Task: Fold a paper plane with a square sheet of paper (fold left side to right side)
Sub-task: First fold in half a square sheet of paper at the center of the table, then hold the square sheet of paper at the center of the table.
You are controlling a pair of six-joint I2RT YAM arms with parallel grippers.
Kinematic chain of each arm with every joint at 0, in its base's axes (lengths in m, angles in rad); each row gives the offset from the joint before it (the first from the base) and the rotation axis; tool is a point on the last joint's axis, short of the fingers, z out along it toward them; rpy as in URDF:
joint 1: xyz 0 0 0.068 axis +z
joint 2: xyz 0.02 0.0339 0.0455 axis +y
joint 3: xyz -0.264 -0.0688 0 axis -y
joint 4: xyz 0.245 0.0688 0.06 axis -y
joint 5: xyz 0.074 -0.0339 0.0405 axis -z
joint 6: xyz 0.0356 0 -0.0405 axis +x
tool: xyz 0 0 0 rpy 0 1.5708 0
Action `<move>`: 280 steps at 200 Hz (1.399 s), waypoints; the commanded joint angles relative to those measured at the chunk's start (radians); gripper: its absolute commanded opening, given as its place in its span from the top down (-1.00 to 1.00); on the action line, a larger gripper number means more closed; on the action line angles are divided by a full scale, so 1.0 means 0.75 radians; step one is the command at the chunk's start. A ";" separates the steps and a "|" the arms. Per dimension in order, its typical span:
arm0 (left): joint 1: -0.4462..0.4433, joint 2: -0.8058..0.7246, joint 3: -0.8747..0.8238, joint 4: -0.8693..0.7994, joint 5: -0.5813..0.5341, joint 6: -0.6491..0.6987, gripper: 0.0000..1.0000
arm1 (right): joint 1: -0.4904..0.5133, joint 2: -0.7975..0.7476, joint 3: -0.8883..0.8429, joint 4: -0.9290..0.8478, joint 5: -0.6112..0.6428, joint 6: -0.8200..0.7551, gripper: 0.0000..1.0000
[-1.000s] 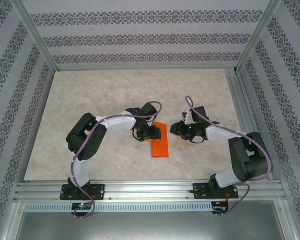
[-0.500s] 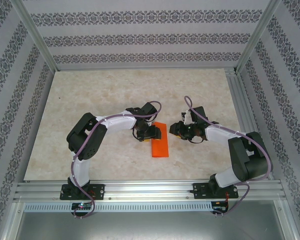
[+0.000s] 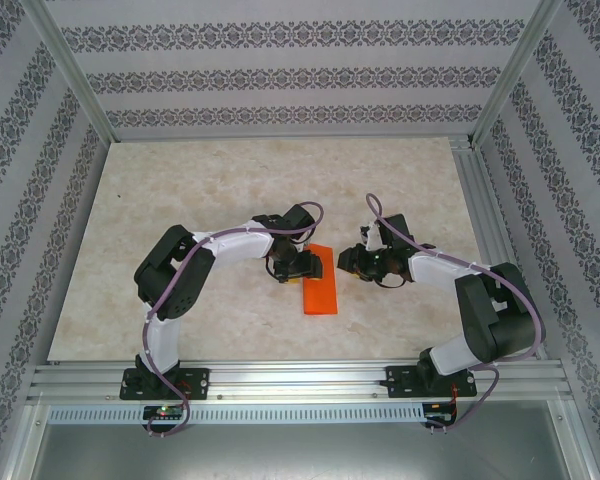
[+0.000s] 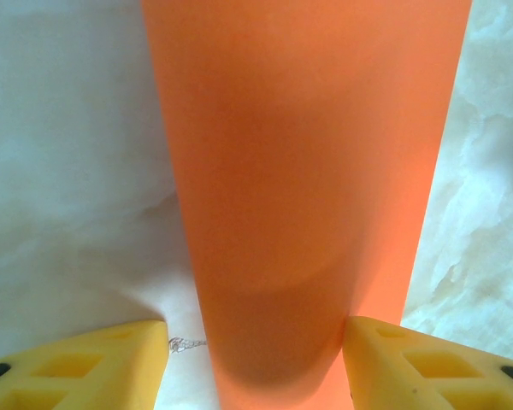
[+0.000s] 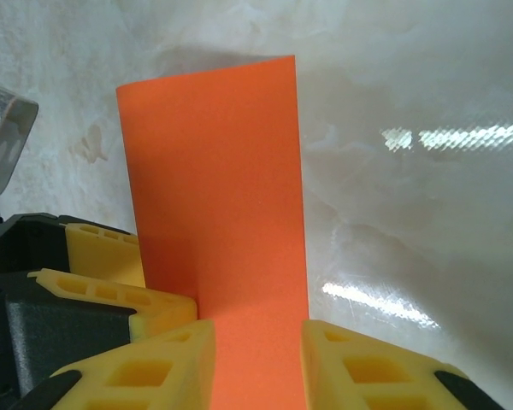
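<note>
We see the left fingers (image 4: pixel 85 367) spread over the middle of the left edge of the folded orange sheet of paper (image 3: pixel 319 292), which lies flat on the tabletop (image 3: pixel 180 190). Just right of its far end, the right fingers (image 5: pixel 154 376) stand apart, with paper showing in their gap.

The sheet of paper (image 3: pixel 319 289) is plain bright orange and unmarked. It looks darker between the left fingers (image 4: pixel 77 363), probably from shadow. The left fingers and right fingers (image 5: pixel 154 367) are yellow. The surface (image 3: pixel 180 190) beneath them is cream with pale marbled veining. Beyond them, the walls (image 3: pixel 280 75) are white with grey floral bands.
</note>
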 commanded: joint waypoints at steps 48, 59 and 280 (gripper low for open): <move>-0.069 0.132 0.011 0.128 0.003 0.004 -0.19 | 0.011 0.004 -0.011 0.022 0.011 0.015 0.38; -0.069 0.134 0.012 0.128 0.003 0.003 -0.19 | 0.011 0.004 -0.011 0.023 0.008 0.015 0.39; -0.077 0.132 0.026 0.111 -0.003 0.015 -0.18 | 0.137 0.198 0.043 -0.014 0.071 0.026 0.70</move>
